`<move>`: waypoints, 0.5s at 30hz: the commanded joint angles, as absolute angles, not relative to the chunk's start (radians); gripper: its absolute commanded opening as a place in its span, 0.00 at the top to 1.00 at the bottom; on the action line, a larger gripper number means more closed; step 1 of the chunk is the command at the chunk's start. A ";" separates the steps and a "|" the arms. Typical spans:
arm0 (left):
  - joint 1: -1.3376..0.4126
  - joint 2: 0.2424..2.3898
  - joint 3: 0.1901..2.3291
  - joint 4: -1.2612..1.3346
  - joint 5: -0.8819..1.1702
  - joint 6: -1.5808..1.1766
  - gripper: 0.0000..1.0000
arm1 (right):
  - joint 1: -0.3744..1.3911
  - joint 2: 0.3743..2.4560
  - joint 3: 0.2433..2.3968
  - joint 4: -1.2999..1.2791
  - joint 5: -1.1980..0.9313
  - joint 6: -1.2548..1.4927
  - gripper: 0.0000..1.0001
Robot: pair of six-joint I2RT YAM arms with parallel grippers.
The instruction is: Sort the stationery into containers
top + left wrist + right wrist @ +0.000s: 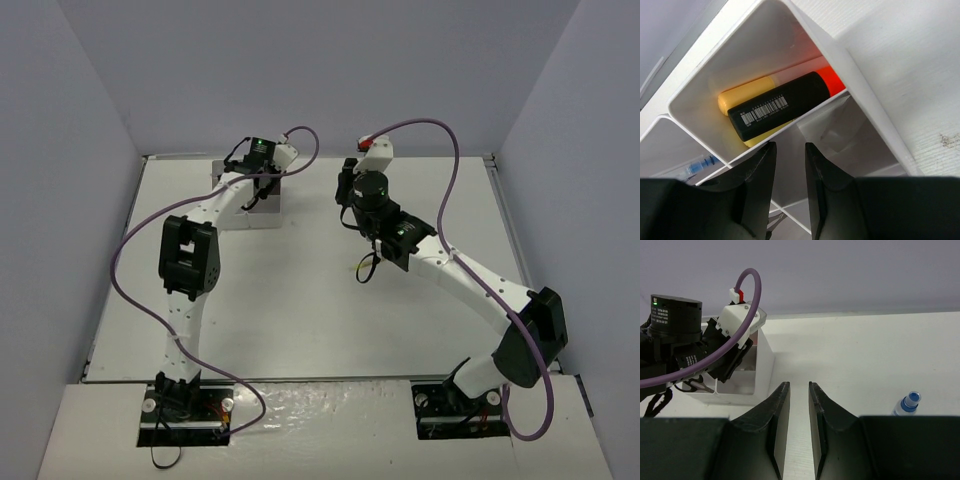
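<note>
Three markers lie side by side in one square compartment of the white compartment block (856,85), seen in the upper middle of the left wrist view. Two are yellow markers (742,94). The other is a black-bodied marker (782,104) with an orange end and a barcode label, resting against the yellow ones and nearer the camera. In the neighbouring compartment at the lower left edge of that view, something blue and clear shows, too cut off to name.

The left end effector (789,146) hangs just above a dividing wall of the block. Its fingers are a narrow way apart, with nothing between them. In the top view the block sits on the tabletop (300,310) in the upper left of centre, mostly covered by the left arm's wrist.

The right end effector (798,385) is over bare tabletop near the upper middle of the top view, well apart from the block. Its fingers are drawn close together, leaving only a thin slot, and pinch nothing. Its camera looks across at the block on the left of its frame, partly hidden by the left arm and a purple cable (747,282).

A blue-capped bottle (909,403) stands upright on the tabletop at the lower right of the right wrist view, its lower part hidden. Under the right arm in the top view lies a small yellow item (366,267), too small to name.
</note>
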State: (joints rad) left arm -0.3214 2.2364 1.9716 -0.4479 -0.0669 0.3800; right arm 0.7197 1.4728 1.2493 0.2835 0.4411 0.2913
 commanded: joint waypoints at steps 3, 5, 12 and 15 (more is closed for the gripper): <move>-0.324 2.091 1.990 -0.412 -0.071 0.349 0.72 | 0.713 1.395 1.262 0.323 0.484 0.279 0.80; -0.324 2.061 2.021 -0.439 -0.048 0.335 0.69 | 0.696 1.402 1.288 0.266 0.503 0.286 0.73; -0.322 1.978 2.098 -0.533 0.064 0.299 0.51 | 0.502 1.533 1.373 -0.055 0.465 0.333 0.20; -0.319 1.945 2.097 -0.562 0.090 0.287 0.46 | 0.455 1.589 1.376 -0.065 0.439 0.329 0.13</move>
State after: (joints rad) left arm -0.3214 2.0896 2.0233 -0.5342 0.0231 0.3269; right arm 0.5195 1.5156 1.3410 0.0325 0.4425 0.3148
